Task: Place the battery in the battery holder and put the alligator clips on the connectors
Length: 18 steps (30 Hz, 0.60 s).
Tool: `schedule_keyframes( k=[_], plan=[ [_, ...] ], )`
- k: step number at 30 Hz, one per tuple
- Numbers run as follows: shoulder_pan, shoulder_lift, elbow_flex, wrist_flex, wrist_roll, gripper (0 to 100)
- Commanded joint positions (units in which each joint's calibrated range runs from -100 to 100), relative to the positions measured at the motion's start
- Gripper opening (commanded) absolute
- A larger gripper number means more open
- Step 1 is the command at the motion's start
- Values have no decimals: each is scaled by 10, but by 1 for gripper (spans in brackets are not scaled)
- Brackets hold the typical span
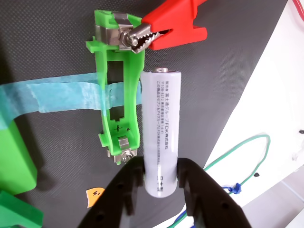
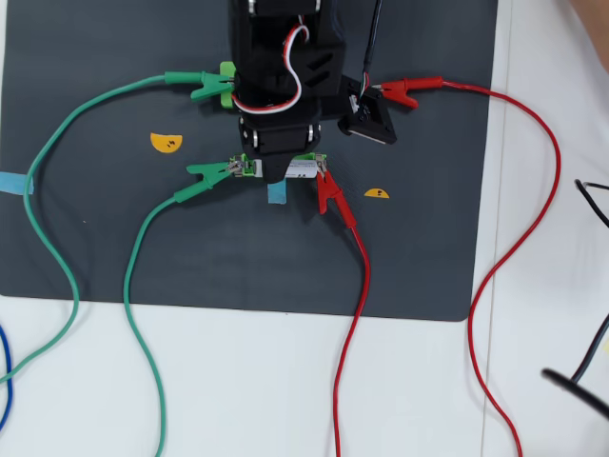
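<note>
In the wrist view my gripper (image 1: 161,167) is shut on the lower end of the white battery (image 1: 161,128). The battery lies parallel to the bright-green battery holder (image 1: 102,95), just right of it. The holder's slot is empty, with blue tape showing through. A red alligator clip (image 1: 173,26) bites the holder's top connector (image 1: 118,35). The bottom connector (image 1: 125,148) sits by my left finger. From overhead, a green alligator clip (image 2: 211,173) meets the holder's left end (image 2: 246,167), the red clip (image 2: 330,190) its right end, and the battery (image 2: 303,168) peeks from under the arm (image 2: 281,67).
A solid green block (image 1: 14,156) stands left of the holder. A second green clip (image 2: 200,84) and a second red clip (image 2: 409,91) lie by the arm's base on the dark mat (image 2: 95,238). Long wires loop over the white table (image 2: 419,381). Yellow stickers (image 2: 166,143) mark the mat.
</note>
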Motion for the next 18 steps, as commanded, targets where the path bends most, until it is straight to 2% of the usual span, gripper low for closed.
schedule_keyframes(
  k=[1,18],
  plan=[
    [-6,-1,-4,-8,3,1],
    [-7,46,-12,-8,5,1]
  ],
)
